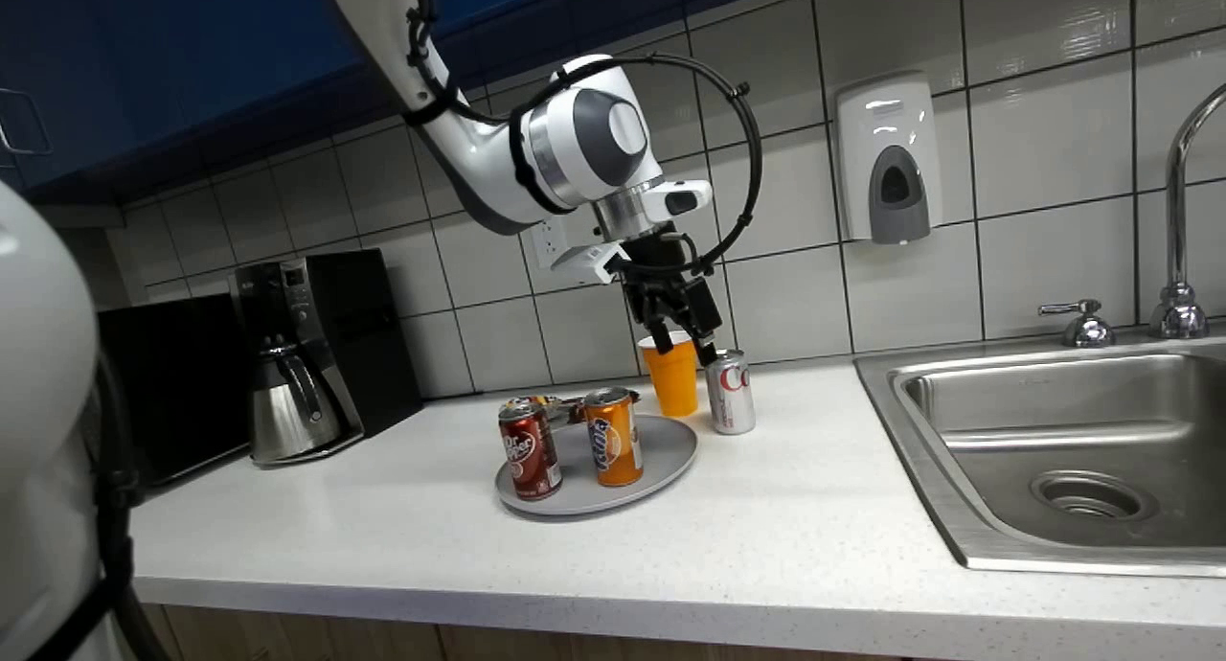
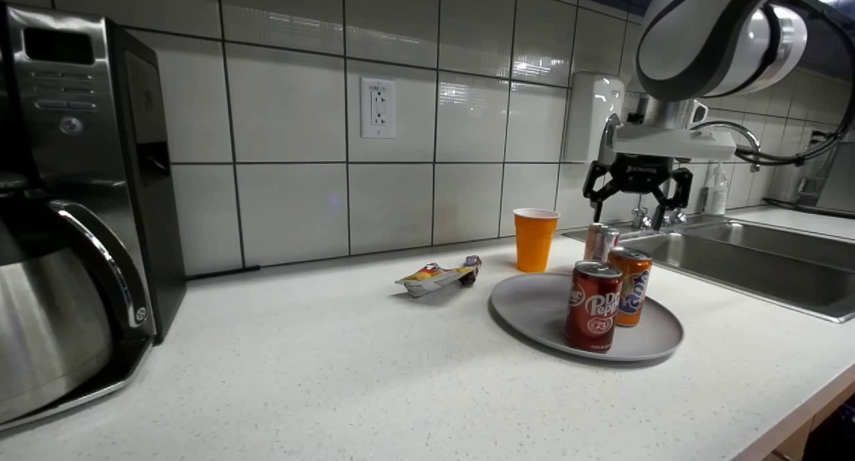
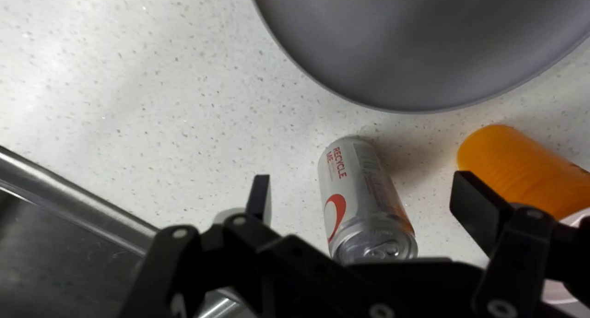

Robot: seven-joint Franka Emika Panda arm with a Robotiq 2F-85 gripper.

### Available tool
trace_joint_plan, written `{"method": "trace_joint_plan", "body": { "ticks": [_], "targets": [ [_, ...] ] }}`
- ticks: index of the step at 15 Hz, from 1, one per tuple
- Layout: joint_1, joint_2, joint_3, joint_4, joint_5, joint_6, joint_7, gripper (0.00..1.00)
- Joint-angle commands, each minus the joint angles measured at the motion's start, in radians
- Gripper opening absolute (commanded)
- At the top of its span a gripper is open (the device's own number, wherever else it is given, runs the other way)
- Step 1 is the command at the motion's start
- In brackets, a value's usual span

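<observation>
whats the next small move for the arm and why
I'd probably ease the open jaws down slightly towards the silver can, keeping it between them: the wrist view shows it there, ungripped, with room on both sides. Slowly, perhaps, since one jaw overlaps the cup in that view.

The glossy white robot arm [image 1: 484, 168], smooth and rounded, has a curved dark grey joint cover [image 1: 594, 139] with a white oval inset [image 1: 629, 129] and a silver metal collar [image 1: 627, 213]. Its thick black looping cable [image 1: 758, 158] is tied by a wide black strap [image 1: 431, 110]. There is an angular white plastic bracket [image 2: 671, 142]. The matt black two-fingered gripper [image 2: 628, 216] shows small white "ROBOTIQ" lettering [image 2: 642, 170], pale round screw heads [image 3: 179, 233] and blocky black fingertip pads [image 3: 479, 209].
</observation>
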State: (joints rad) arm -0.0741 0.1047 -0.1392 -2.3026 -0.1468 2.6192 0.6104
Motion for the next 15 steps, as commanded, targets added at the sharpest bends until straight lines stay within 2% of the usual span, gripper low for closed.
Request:
{"method": "trace_joint_plan", "body": {
  "ticks": [1,6,15],
  "targets": [
    [-0.013,0.088,0.002,0.117,0.081,-0.034,-0.128,1.00],
    [-0.010,0.162,-0.012,0.209,0.122,-0.054,-0.187,1.00],
    [-0.010,0.262,-0.022,0.321,0.142,-0.114,-0.211,1.00]
  ]
}}
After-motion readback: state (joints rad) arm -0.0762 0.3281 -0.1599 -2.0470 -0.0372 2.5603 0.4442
